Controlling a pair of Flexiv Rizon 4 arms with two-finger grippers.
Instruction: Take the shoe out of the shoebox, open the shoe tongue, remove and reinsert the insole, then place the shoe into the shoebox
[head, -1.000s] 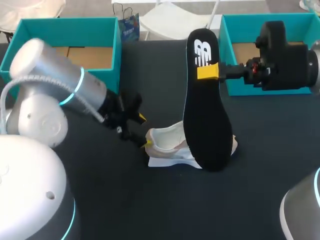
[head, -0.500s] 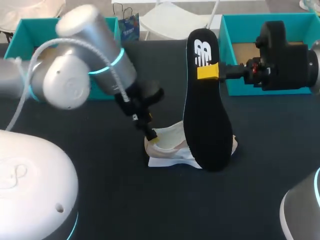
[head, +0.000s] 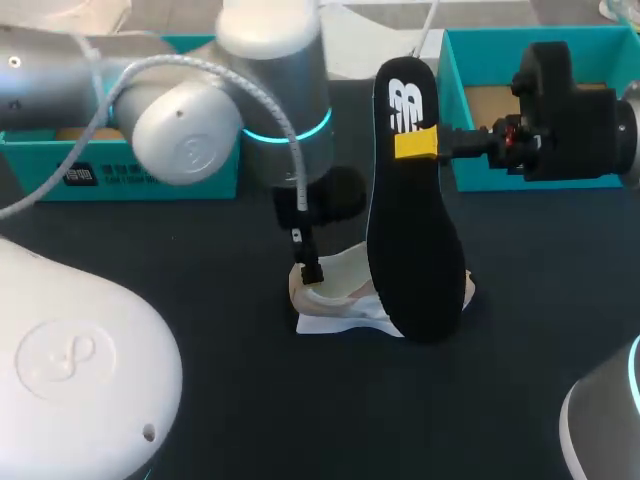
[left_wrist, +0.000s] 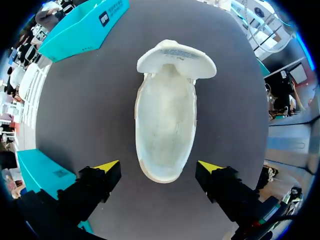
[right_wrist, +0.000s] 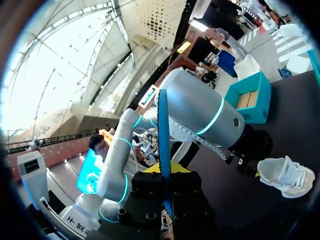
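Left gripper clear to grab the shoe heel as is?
Probably yes: the left gripper is open, its fingers straddling the heel of the shoe, nothing between. The insole, held by the right gripper, is toward the toe end.

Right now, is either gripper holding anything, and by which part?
The right gripper pinches the black insole by its edge near the logo end. The left gripper is open over the shoe, holding nothing.

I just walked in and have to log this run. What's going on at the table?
The right gripper is shut on the black insole, holding it upright. The white shoe sits on the table, tongue folded back and no insole inside. The left gripper hangs over the shoe's heel, fingers open on either side. The insole is not yet back in.
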